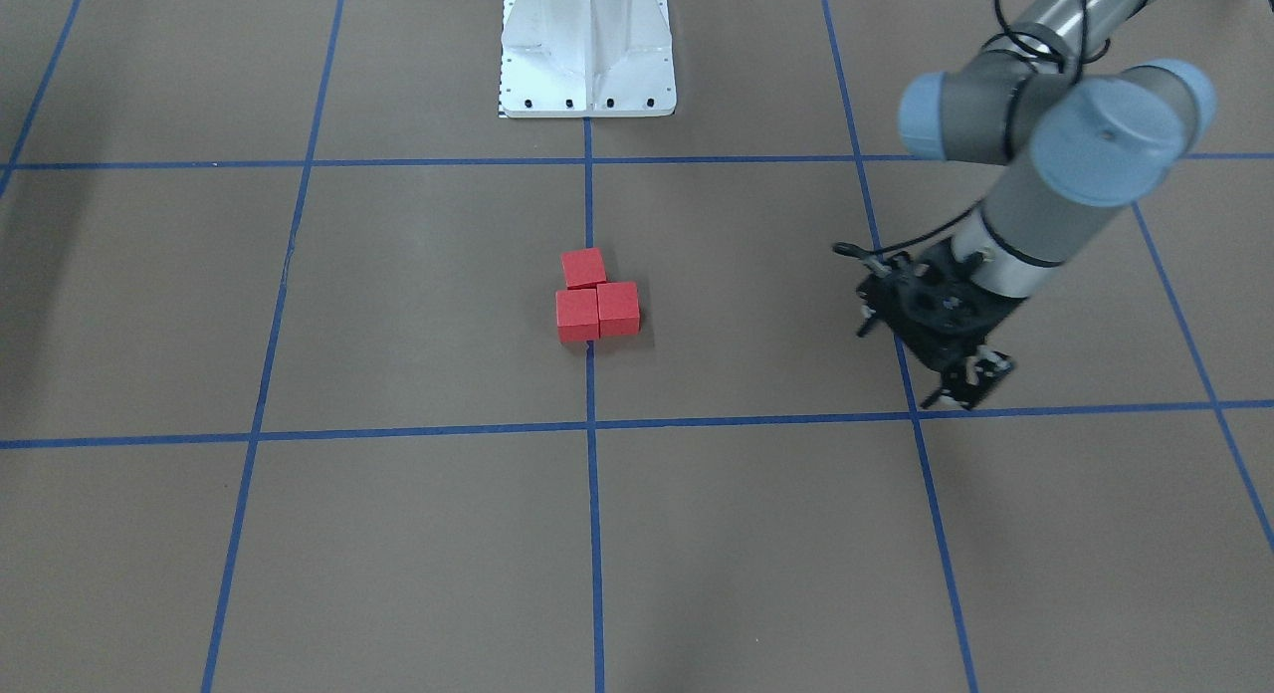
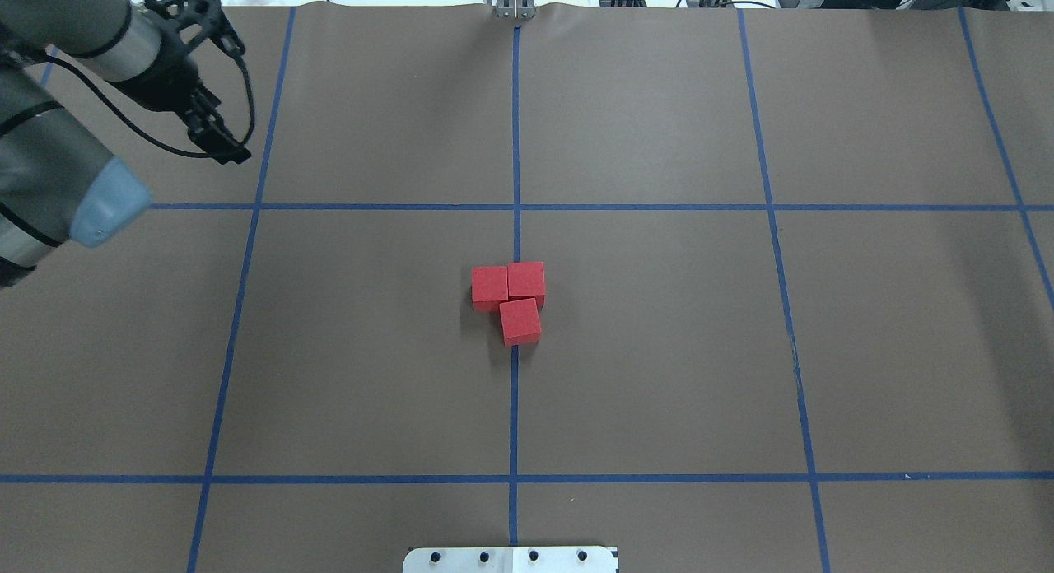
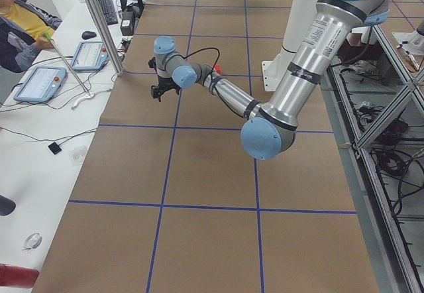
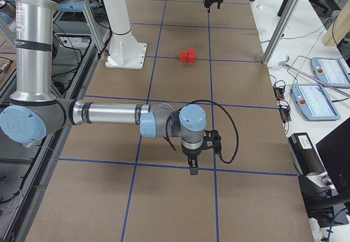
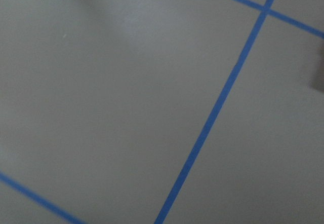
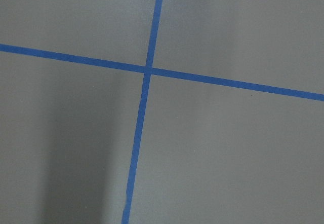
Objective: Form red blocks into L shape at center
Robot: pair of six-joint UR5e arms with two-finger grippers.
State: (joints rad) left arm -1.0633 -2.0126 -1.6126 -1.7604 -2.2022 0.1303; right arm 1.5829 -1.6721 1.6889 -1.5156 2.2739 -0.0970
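Left arm (image 1: 1035,205) up close: brushed silver tubes, dark grey joint housings, round pale-blue caps on the joints. There's a label (image 3: 322,32) with dark print on its big silver tube. A thin black cable (image 2: 244,104) loops by the wrist, next to the left gripper (image 1: 963,382), all black, open skeletal linkwork. Right arm (image 4: 109,113), same livery: silver, grey and pale blue, with its own black cable loop (image 4: 232,138) and a black right gripper (image 4: 193,168). And the white pedestal (image 1: 587,36), black screws (image 1: 569,104) dotting its foot.
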